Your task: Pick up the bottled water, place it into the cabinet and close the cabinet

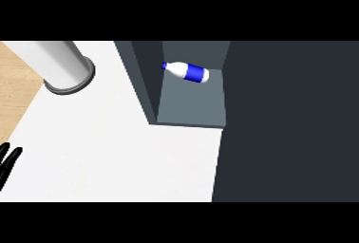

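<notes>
Seen from the head view, the bottled water [186, 71] lies on its side inside the cabinet [189, 102], toward the back of the shelf floor, its cap pointing to the cabinet's left wall and its blue label showing around the white body. A large dark panel [288, 118] fills the right part of the view; it is most likely the cabinet door standing open, though its hinge is not visible. Beside the cabinet's left wall, near the far left corner of the white counter [119, 152], stands a grey cylinder [61, 64] on a darker ring base. At the counter's near left edge only the black fingers of the left hand [8, 161] show, straight and relaxed, holding nothing and well apart from the cabinet. No right hand appears, so its state cannot be told. Judged from this layout, the placing is done and the step in hand is closing the cabinet. To do it well, a hand should meet the door near its free edge and push it in a steady arc toward the opening, keeping the fingers outside the shelf so the bottle is not disturbed.
</notes>
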`<action>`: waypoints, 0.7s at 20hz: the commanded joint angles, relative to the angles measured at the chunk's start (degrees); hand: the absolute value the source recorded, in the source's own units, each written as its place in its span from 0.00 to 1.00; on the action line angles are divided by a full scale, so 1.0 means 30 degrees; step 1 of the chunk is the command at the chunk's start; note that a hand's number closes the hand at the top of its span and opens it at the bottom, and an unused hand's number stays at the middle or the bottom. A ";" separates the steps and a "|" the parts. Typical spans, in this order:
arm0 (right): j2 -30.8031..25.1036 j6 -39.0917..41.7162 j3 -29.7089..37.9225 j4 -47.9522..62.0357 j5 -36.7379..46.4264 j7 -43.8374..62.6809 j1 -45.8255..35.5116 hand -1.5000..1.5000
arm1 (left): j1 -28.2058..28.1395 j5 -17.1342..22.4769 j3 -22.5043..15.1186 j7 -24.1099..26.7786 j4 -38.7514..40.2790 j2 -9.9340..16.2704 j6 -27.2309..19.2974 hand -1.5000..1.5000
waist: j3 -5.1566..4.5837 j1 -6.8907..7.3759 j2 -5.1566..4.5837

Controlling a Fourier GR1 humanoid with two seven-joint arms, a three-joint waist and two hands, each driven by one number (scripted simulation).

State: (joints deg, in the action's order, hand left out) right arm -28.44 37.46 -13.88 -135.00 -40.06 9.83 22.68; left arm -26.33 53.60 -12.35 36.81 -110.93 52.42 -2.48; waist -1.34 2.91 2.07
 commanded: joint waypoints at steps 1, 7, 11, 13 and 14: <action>0.0413 -0.2221 -0.1205 -0.3668 0.2532 0.1893 -0.1302 1.00 | -0.0532 0.0285 0.0626 0.0057 0.0162 0.0504 0.0570 0.00 | -0.0026 0.0102 -0.0021; 0.1268 -0.4719 -0.3674 -0.2818 0.2951 0.3897 -0.4292 1.00 | -0.0985 0.0742 0.1519 0.0119 0.0047 0.1144 0.1447 0.00 | -0.0004 0.0157 -0.0052; 0.2761 -0.6637 -0.5058 -0.1755 0.3008 0.4834 -0.7092 1.00 | -0.1647 0.0754 0.1683 0.0520 0.0410 0.1099 0.2097 0.00 | -0.0022 0.0742 -0.0087; 0.3569 -0.7814 -0.5225 -0.1114 0.3068 0.5246 -0.8349 1.00 | -0.1857 0.0751 0.2160 0.0775 0.0524 0.1407 0.2665 0.00 | 0.0003 0.0917 -0.0094; 0.3964 -0.8193 -0.5536 -0.0674 0.3213 0.5387 -0.8866 1.00 | -0.1833 0.0945 0.2349 0.0636 0.0497 0.1557 0.2720 0.00 | 0.0016 0.0921 -0.0109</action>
State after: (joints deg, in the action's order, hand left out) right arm -20.50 19.38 -26.61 -132.99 -37.17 22.20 1.84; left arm -30.90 55.93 -6.90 38.32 -110.11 56.11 4.00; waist -1.32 5.04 1.84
